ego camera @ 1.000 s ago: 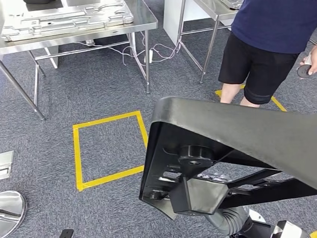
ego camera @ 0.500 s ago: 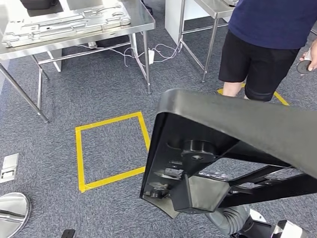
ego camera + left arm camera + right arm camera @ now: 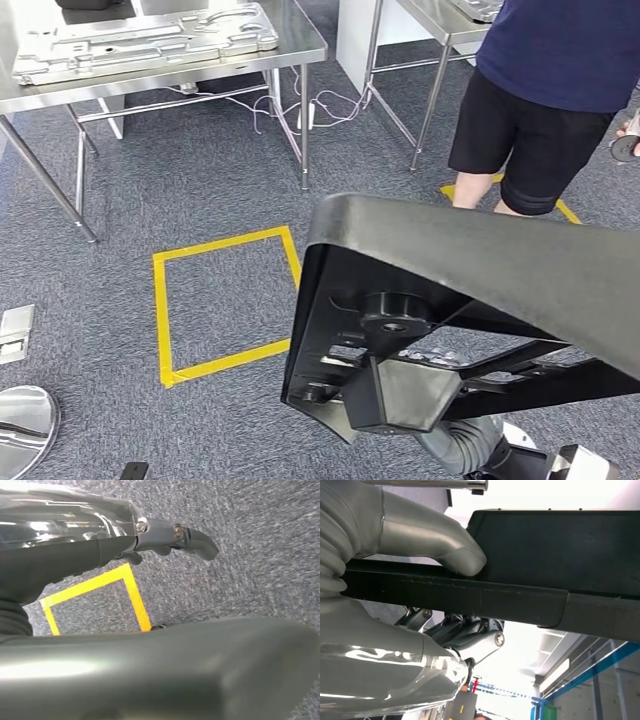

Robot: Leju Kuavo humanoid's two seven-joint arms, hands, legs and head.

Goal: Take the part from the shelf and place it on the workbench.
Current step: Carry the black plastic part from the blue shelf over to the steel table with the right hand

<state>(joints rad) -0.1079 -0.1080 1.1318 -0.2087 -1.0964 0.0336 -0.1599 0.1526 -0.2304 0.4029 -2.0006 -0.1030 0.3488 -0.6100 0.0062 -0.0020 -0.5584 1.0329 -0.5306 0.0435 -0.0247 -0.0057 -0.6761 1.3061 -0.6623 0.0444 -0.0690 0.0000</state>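
Note:
A large black part [image 3: 483,260], a curved panel with ribs and a round boss underneath, hangs low in front of me over the grey carpet. My right hand [image 3: 462,442] holds it from below. In the right wrist view the grey thumb [image 3: 437,542] presses on one face of the black part [image 3: 561,550], with the fingers [image 3: 478,640] on the other side. The steel workbench [image 3: 298,40] stands at the far left and carries a pressed metal sheet [image 3: 143,40]. My left hand [image 3: 124,550] hangs over the carpet with nothing in it, fingers apart.
A yellow tape square [image 3: 223,305] marks the floor between me and the workbench. A person in dark shorts [image 3: 543,110] stands at the far right beside a second steel table [image 3: 430,20]. Cables [image 3: 324,105] trail under the tables. A metal floor plate [image 3: 15,333] lies at the left.
The whole picture has swayed slightly, so the camera has moved. The black part stays in my right hand in the same pose.

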